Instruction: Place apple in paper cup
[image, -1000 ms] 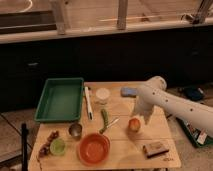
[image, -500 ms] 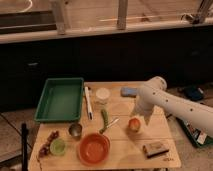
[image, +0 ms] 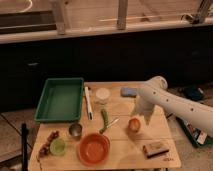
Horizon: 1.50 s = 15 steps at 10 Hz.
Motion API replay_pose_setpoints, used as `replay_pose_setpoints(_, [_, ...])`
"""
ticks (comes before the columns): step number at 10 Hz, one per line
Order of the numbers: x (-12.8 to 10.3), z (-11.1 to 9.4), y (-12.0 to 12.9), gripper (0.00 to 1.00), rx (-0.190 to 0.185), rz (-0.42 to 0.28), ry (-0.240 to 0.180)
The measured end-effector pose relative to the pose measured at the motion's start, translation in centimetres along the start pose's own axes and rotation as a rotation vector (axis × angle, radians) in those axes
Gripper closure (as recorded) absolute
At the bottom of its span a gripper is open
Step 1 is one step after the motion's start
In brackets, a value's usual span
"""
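On wood table (image: 122, 146) | pincer (image: 137, 120) at round apple (image: 133, 126), not gripped | pale paper cup (image: 102, 95) apart

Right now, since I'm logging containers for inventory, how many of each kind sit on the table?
Cups: 3 (paper cup, metal cup, green cup)
Bowls: 1 (orange-red bowl)
Trays: 1 (green tray)
Total: 5
The claw hangs right at the apple, toward the right side of the table.
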Motion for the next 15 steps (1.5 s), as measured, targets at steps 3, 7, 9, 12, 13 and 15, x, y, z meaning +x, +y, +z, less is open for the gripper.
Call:
replay_pose_setpoints(3, [-0.04,0.46,-0.04,0.37,0.000,-0.005,-0.002])
replay_pose_setpoints(7, [0.16,0.07,-0.05,0.43,0.003,0.007,-0.005])
replay_pose_setpoints(9, [0.22,-0.11,-0.07,0.43,0.002,0.008,-0.004])
replay_pose_setpoints(12, [0.32,-0.15,-0.13,0.43,0.005,0.014,-0.007])
replay_pose_setpoints(13, [0.30,-0.11,-0.13,0.43,0.004,0.014,-0.009])
replay_pose_setpoints(15, [0.35,-0.14,-0.10,0.43,0.004,0.016,-0.011])
